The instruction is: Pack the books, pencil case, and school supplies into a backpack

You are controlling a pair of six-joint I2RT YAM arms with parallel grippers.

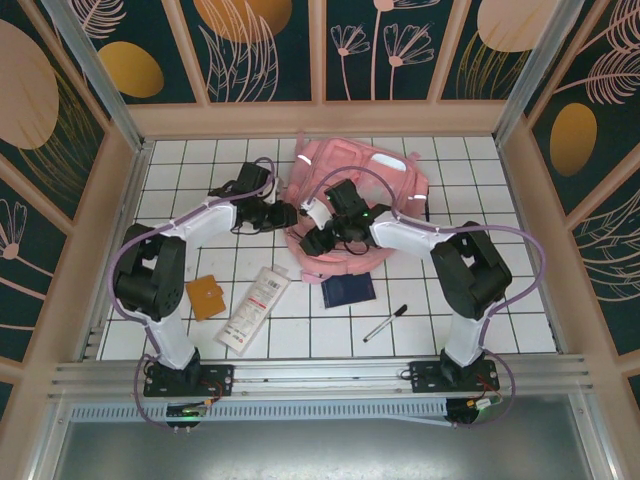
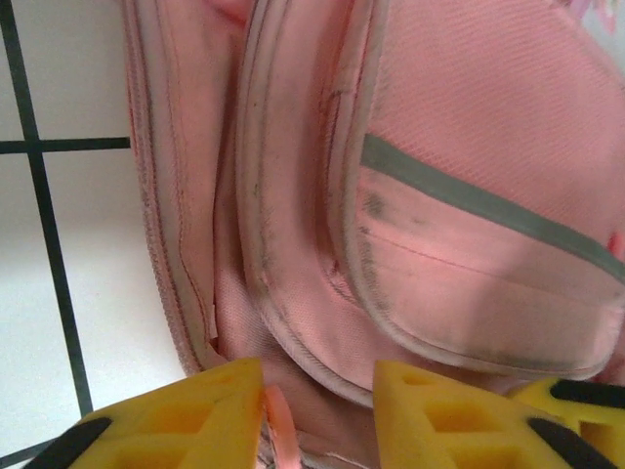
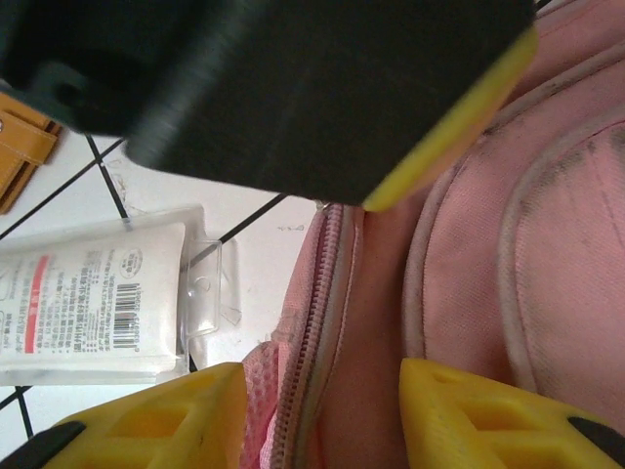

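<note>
While packing waits, step: likely opening pink fabric backpack [image 1: 385, 170].
Left hand [image 2: 317, 391], right hand [image 3: 322, 391]: half-open, astride its rim.
Next: pinch, spread.

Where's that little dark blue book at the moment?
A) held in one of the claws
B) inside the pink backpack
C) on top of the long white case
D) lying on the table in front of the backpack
D: the navy book lies flat on the table, just in front of the pink backpack and well apart from the white pencil case.
</note>
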